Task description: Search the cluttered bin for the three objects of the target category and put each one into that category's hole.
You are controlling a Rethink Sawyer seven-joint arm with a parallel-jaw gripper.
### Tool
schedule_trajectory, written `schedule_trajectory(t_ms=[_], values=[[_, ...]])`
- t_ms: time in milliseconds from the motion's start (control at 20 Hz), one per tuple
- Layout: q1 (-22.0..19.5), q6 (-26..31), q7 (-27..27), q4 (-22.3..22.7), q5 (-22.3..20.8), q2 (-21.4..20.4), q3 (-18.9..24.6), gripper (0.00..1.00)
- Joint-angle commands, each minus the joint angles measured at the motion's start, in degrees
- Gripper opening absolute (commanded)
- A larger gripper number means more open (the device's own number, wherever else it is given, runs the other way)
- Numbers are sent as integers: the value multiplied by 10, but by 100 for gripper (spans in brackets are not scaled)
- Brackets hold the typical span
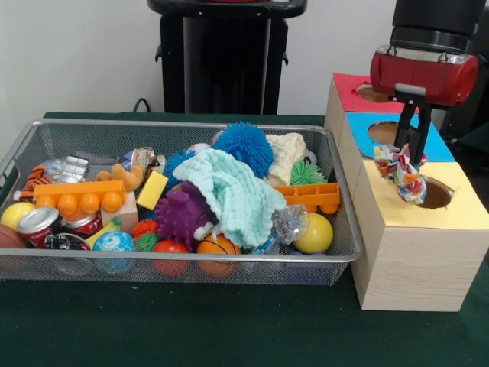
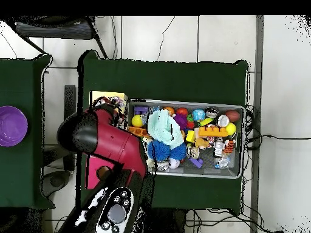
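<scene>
The wire mesh bin (image 1: 183,126) sits on the green table, full of toys, balls, cans and cloths; it also shows in the overhead view (image 2: 240,109). To its right stand three wooden boxes with red (image 1: 353,93), blue (image 1: 439,145) and yellow (image 1: 458,206) tops, each with a round hole. My gripper (image 1: 410,157) hangs over the yellow box beside its hole (image 1: 437,195) and is shut on a multicoloured patterned cloth (image 1: 405,176) that dangles from it. In the overhead view the red arm (image 2: 103,142) hides the gripper and most of the boxes.
In the bin lie a light green cloth (image 1: 229,191), a blue spiky ball (image 1: 243,147), a purple spiky toy (image 1: 182,212), a yellow ball (image 1: 315,234) and red cans (image 1: 40,223). A purple bowl (image 2: 12,125) sits on a side table in the overhead view.
</scene>
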Motion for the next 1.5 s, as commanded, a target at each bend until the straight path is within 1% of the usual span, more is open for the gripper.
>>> schedule_trajectory(t_ms=[50, 400, 800, 1000, 1050, 1250, 1500], values=[[10, 37, 157, 55, 26, 12, 51, 0], [27, 50, 162, 47, 24, 17, 28, 0], [15, 37, 145, 50, 24, 16, 44, 0], [19, 48, 143, 42, 17, 23, 32, 0], [17, 44, 141, 44, 18, 21, 35, 100], [15, 41, 137, 44, 17, 20, 38, 100], [13, 66, 144, 42, 20, 18, 35, 100]])
